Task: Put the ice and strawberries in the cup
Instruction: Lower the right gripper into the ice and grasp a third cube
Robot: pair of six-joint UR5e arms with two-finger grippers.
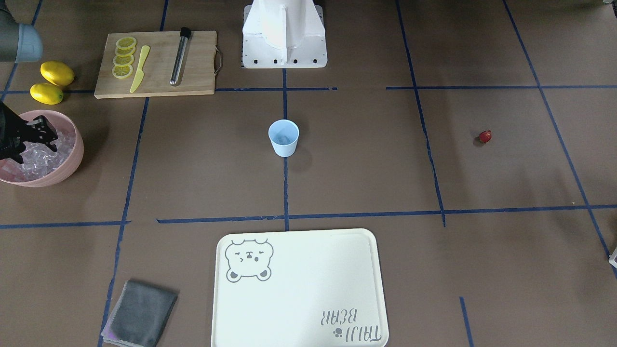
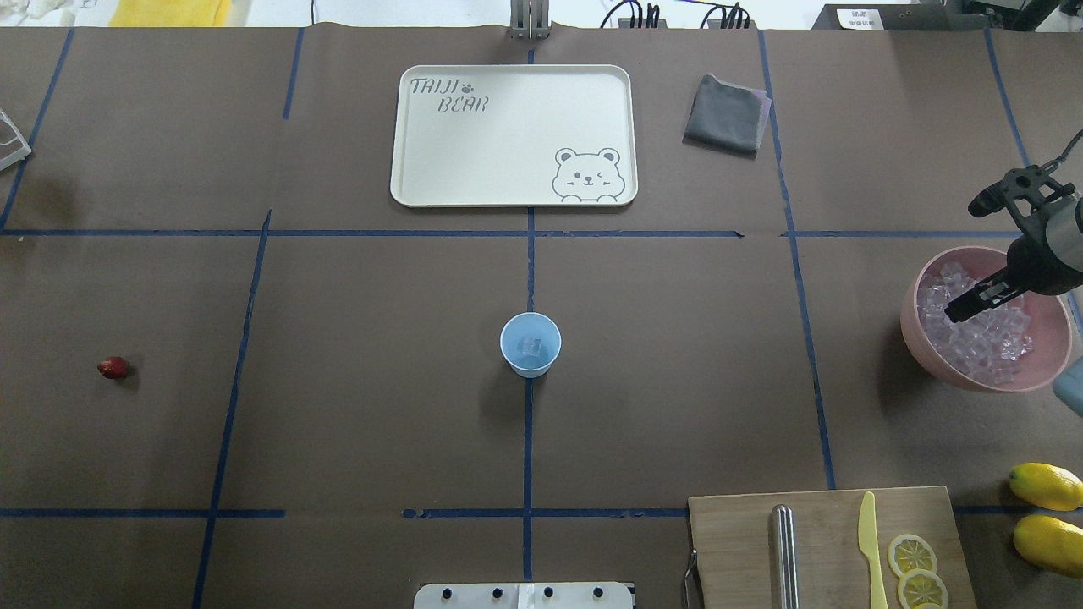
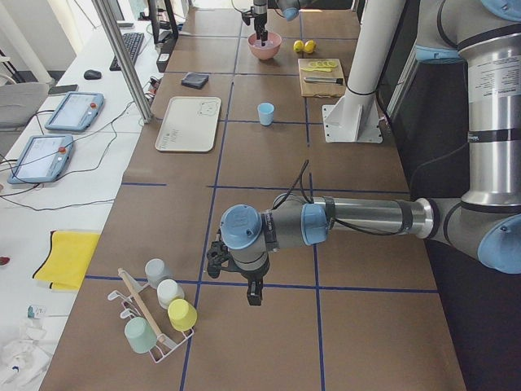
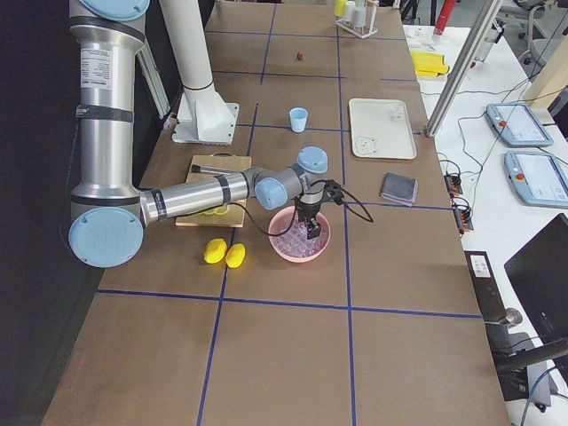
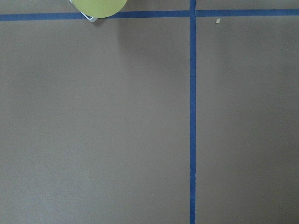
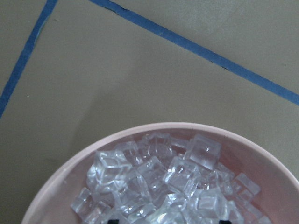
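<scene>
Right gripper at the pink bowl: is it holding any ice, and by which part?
Nothing is held. The right gripper is open over the pink bowl, fingers wide apart, with no cube of the ice between them.

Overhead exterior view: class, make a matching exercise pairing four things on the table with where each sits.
1 small light blue plastic cup
2 small red strawberry
3 round pink bowl of clear ice cubes
4 folded grey cloth

A beside the cream bear-print tray
B far left, alone
C centre, on a blue tape line
D right edge, near two yellow lemons

Pairs: 1-C, 2-B, 3-D, 4-A
</scene>
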